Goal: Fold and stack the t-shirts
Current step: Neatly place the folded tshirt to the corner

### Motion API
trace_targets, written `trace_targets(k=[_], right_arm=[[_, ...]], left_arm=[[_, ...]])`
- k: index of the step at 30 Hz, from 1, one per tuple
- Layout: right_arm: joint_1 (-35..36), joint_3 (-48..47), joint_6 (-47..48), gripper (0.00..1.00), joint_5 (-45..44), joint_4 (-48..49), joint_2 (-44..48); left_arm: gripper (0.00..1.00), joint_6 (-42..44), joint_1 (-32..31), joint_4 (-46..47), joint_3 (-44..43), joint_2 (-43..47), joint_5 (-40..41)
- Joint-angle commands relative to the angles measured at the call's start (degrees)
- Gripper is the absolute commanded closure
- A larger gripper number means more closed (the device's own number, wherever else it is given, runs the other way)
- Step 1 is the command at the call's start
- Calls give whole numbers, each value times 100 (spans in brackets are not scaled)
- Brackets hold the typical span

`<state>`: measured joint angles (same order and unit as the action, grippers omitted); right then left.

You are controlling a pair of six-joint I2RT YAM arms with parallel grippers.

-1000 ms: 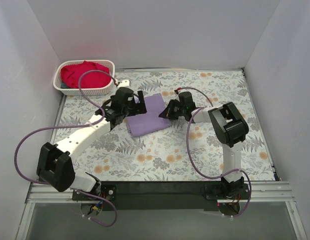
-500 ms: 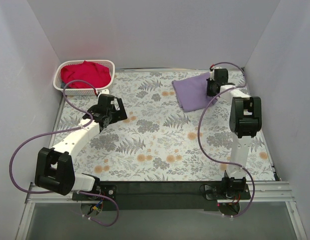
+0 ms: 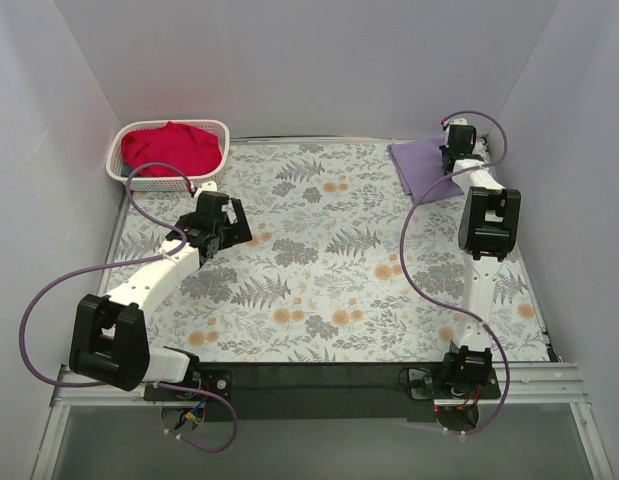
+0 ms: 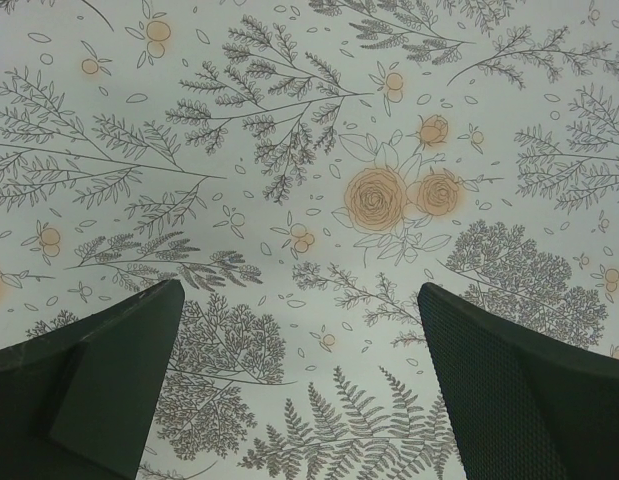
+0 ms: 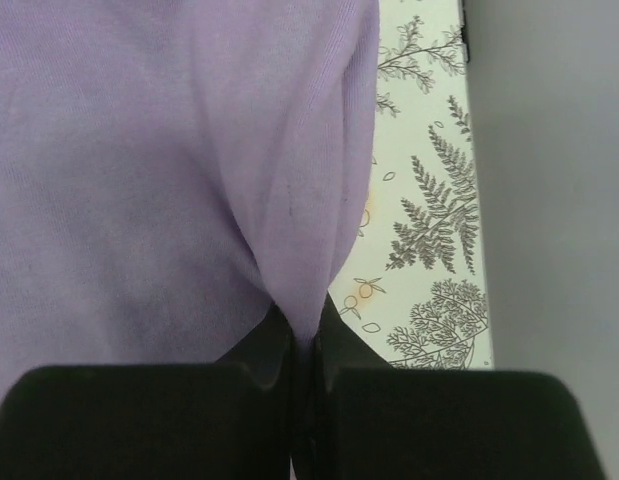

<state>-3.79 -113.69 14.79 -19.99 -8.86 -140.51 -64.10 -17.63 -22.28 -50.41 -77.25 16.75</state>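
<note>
A folded lavender t-shirt (image 3: 419, 165) lies at the table's far right corner. My right gripper (image 3: 455, 150) is shut on a pinched fold of it; the wrist view shows the purple cloth (image 5: 169, 170) running down between the closed black fingers (image 5: 274, 350). A bright red t-shirt (image 3: 169, 148) lies bunched in the white lattice basket (image 3: 217, 128) at the far left. My left gripper (image 3: 234, 222) hangs open over the floral tablecloth at centre-left, its two fingers (image 4: 119, 365) wide apart with only the printed cloth (image 4: 379, 190) between them.
White walls close in the table on the left, back and right; the right wall (image 5: 559, 180) stands close beside the lavender shirt. Purple cables (image 3: 409, 270) loop beside both arms.
My right arm has carried the lavender t-shirt from the table's middle to the far right corner. My left gripper has let go of it and drawn back to the left.
</note>
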Motion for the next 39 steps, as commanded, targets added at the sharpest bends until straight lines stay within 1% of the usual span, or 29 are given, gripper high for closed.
trace_targets(k=[1,2,5,6,8,9,11,12,13,15,18,21,22,25,26,28,29,31,32,34,37,39], right_arm=[[-95,-373,104,95,-524,367,-91],[-121,-382,-36,95,-550,376,-100],[-218,-303,-317,79,-611,403,-65],[-236,-172,-362,72,-620,385,-30],[-236,-22,-546,65,-778,385,163],[-245,83,-643,59,-866,385,251],[-262,390,-801,54,-971,385,585],[-280,487,-985,48,-1007,385,708],[-280,679,-1065,46,-1059,377,979],[-280,856,-1275,45,-1016,350,1261],[-280,1225,-1591,45,-613,166,1806],[-280,1735,-2101,45,98,16,2307],[-280,1858,-2355,46,544,-10,2500],[-280,2490,-2778,47,1205,-89,2825],[-280,2649,-3084,47,1373,-72,2897],[-289,3062,-3384,47,1864,-54,3011],[-289,3185,-3664,48,1954,-2,3038],[-333,3607,-4017,48,2479,340,3090],[-359,3765,-4375,49,2613,507,3099],[-368,4107,-4676,50,2850,1077,3091],[-368,4477,-5274,50,3027,1894,2995],[-368,4540,-5607,52,3088,2133,2793]], left_arm=[[2,64,23,75,14,105,162],[2,64,23,66,-3,62,153],[2,73,23,75,-4,18,118],[2,73,23,58,-21,0,92],[2,73,23,57,-30,0,74],[2,81,23,49,-30,35,56],[2,73,23,49,-30,87,47],[2,73,23,57,-30,114,39],[2,64,23,57,-30,192,39],[2,64,23,66,-30,281,39],[2,64,23,66,-39,413,39],[2,55,23,66,-39,501,30],[2,46,23,75,-39,527,30],[2,37,23,84,-21,615,-5],[2,37,23,92,-21,641,-5],[2,37,23,84,-21,685,3],[2,37,23,92,-12,694,3],[3,29,23,93,-12,747,-14],[3,29,23,101,-12,764,-23],[3,20,23,101,5,782,-40],[3,20,23,119,5,808,-49],[3,20,23,119,5,817,-49]])
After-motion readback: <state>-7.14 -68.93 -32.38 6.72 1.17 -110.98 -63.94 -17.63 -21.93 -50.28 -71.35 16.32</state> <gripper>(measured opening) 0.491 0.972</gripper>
